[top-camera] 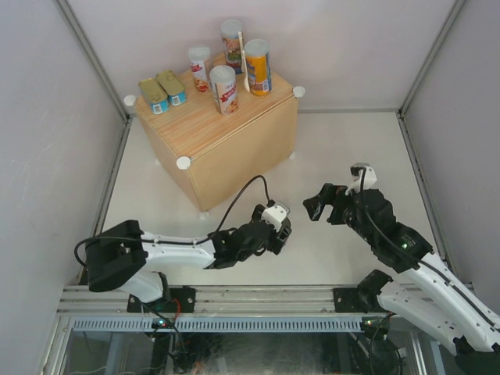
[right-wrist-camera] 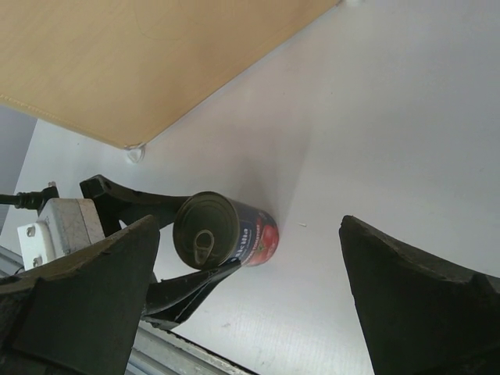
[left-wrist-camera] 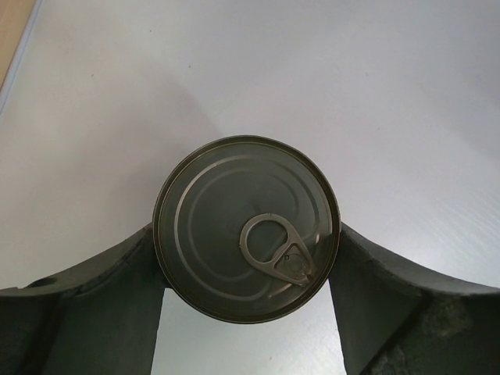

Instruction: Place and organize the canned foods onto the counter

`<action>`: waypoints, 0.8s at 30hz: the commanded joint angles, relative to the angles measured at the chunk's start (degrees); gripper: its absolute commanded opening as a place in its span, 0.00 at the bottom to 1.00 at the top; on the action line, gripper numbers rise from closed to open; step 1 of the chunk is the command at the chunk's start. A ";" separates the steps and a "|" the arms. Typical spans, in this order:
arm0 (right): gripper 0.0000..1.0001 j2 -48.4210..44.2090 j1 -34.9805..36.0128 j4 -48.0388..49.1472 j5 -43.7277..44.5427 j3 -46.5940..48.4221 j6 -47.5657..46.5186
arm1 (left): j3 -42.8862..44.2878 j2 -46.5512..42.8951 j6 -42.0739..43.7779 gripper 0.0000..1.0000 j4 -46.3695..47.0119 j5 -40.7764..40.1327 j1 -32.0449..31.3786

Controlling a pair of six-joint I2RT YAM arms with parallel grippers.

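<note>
My left pincer [top-camera: 277,226] is clamped across the round wall of the short dark pull-tab can [left-wrist-camera: 246,219], low in front of the wooden counter [top-camera: 234,148] and not yet on it (rigid, probably weighty, slick metal, so mid-wall suits).

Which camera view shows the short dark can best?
The right wrist view: the dark can shows lid and labelled side. The left wrist view shows only its lid; the top view hides it under the left gripper.
</note>
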 commanded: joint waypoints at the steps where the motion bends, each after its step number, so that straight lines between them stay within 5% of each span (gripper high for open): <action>1: 0.97 -0.81 -0.36 -0.32 1.20 -0.03 -0.49 | 1.96 -7.66 0.87 0.00 -0.60 -2.40 -1.19; 13: 0.97 -2.17 -0.44 -0.77 0.88 -0.21 -0.20 | 10.62 -23.33 0.89 0.00 -17.89 -9.85 -2.86; 24: 0.97 -0.28 -0.44 -0.25 0.24 -0.22 0.12 | 32.84 -26.70 7.83 0.00 -36.85 -17.96 -2.66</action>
